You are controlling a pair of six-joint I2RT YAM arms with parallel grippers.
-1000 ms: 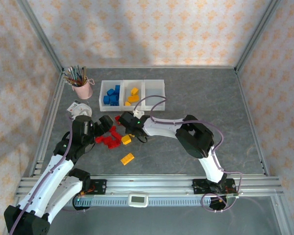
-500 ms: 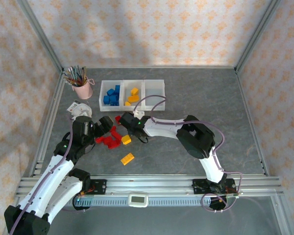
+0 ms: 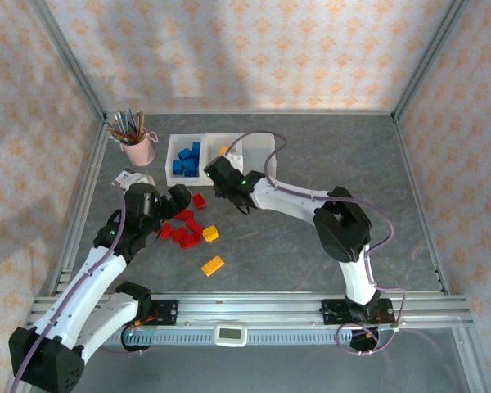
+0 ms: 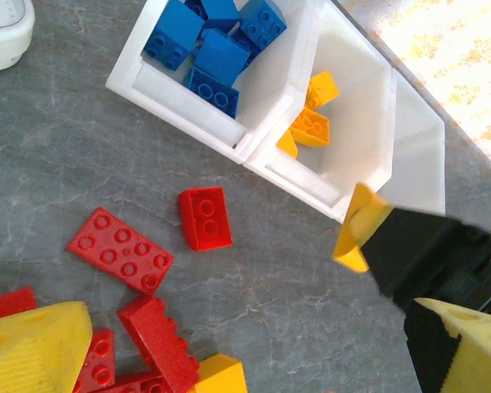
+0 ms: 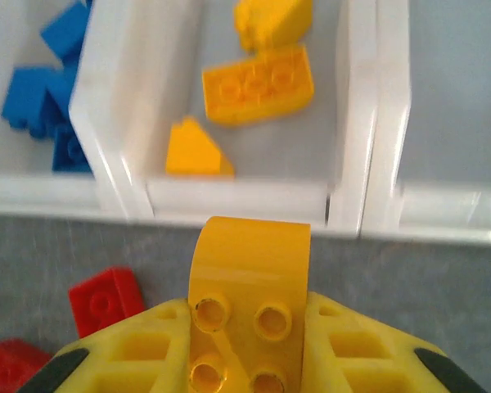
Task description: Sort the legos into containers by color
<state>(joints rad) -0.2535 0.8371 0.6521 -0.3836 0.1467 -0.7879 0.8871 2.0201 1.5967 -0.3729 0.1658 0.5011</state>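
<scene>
My right gripper (image 5: 250, 332) is shut on a yellow lego (image 5: 250, 278) with a rounded top, held just in front of the containers (image 5: 368, 123). The middle bin holds yellow legos (image 5: 258, 82), the left bin blue legos (image 5: 41, 90), and the right bin looks bare. From the top view the right gripper (image 3: 218, 169) hangs at the middle bin's near wall (image 3: 262, 137). My left gripper (image 4: 254, 352) is open over the red legos (image 4: 119, 250) on the table. Its yellow fingers (image 4: 33, 348) frame several red bricks and one yellow brick (image 4: 221, 372). In the top view the left gripper (image 3: 178, 206) sits beside the red pile (image 3: 180, 231).
A pink cup of coloured pencils (image 3: 136, 146) stands left of the bins, and a white object (image 3: 132, 180) lies below it. Two yellow legos (image 3: 212, 265) lie loose near the pile. Metal frame rails border the table at left and front.
The right gripper closed on a yellow lego at the pile and carried it up toward the middle bin. One yellow brick is gone from the pile. The left arm shifted slightly.
</scene>
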